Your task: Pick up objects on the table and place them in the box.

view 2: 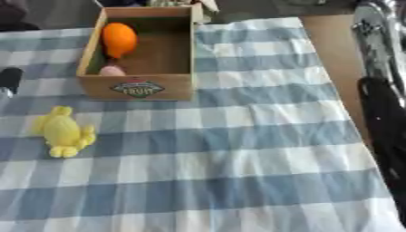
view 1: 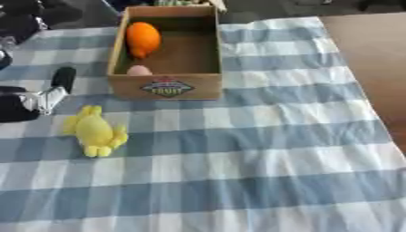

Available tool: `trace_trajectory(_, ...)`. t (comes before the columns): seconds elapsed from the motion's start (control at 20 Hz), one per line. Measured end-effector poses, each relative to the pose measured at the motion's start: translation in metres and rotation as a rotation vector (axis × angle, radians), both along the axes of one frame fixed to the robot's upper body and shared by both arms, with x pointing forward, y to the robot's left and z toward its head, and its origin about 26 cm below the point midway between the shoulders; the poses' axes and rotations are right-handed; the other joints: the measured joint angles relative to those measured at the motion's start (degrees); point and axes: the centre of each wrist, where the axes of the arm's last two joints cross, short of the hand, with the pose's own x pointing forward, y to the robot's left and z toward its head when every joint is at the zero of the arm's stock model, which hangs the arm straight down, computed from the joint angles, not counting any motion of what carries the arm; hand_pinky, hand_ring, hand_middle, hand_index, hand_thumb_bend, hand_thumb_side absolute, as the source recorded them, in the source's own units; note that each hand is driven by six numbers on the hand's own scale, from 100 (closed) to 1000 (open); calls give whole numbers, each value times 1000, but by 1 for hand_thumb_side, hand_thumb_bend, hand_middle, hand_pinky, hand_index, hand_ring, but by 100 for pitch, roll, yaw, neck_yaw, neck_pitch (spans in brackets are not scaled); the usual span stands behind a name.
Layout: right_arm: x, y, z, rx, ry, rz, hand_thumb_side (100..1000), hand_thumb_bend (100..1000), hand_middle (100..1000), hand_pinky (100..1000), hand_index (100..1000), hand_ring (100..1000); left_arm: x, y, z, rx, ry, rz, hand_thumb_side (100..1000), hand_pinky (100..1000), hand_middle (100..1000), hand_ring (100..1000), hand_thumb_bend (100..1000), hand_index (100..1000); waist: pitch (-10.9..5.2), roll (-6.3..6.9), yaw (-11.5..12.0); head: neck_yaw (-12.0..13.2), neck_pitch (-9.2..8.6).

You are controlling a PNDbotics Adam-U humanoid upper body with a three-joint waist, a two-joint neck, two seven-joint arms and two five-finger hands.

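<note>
Cardboard box [view 1: 166,86] standing open on the far left part of a blue-and-white checked cloth [view 1: 262,149], printed label on its near wall. Inside, 1 orange fruit-like object [view 1: 142,39] lying against the left wall toward the far end, and 1 small pale pink round thing [view 1: 139,70] tucked into the near left corner. Rest of the box floor bare brown.

Outside the box, near its near left corner but apart from it, 1 yellow soft toy [view 1: 95,131] flat on the cloth, stubby limbs spread.

Left hand [view 1: 54,90] at the left edge, level with the near wall of the box and just left of it: a black and silver shape with a dark tip pointing far. Not touching the toy or the box. Whether the fingers are straight or curled: cannot tell from either view.

Along the right edge of the right eye view, a long black and silver arm [view 2: 380,90] running from far to near over the bare brown table [view 1: 373,54] beyond the cloth. Right hand visible there, raised high.
</note>
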Motion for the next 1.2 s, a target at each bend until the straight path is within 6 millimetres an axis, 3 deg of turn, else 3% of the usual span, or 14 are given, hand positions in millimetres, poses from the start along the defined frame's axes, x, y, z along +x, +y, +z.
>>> trace_trajectory(0.25,-1,0,0,0,2,1,567,100,722,881,864,822,6,3,-2,133,118,55,857,752,893,903,256,1000,0,4,-1,1,-1)
trace_trajectory(0.5,-2,0,0,-2,5,3,565,100,718,881,862,819,10,4,-5,230,246,101,955,762,907,917,341,1000,0,8,-5,2,-3)
trace_trajectory(0.7,-2,0,0,-5,8,3,564,100,713,883,861,818,13,5,-6,226,307,141,980,777,919,927,430,1000,0,11,-9,8,-7)
trace_trajectory(0.9,-2,0,0,-8,11,3,564,100,712,884,861,817,18,7,-11,235,339,171,995,782,922,930,443,1000,1,21,-24,10,-11)
trace_trajectory(0.95,-2,0,0,-8,11,3,563,100,709,884,860,815,19,7,-12,237,343,176,1000,787,923,934,501,1000,2,22,-26,10,-11)
trace_trajectory(1.2,-3,0,-1,-13,16,3,564,100,704,886,858,813,26,10,-18,254,377,226,1000,795,922,934,553,1000,29,29,-40,30,-37)
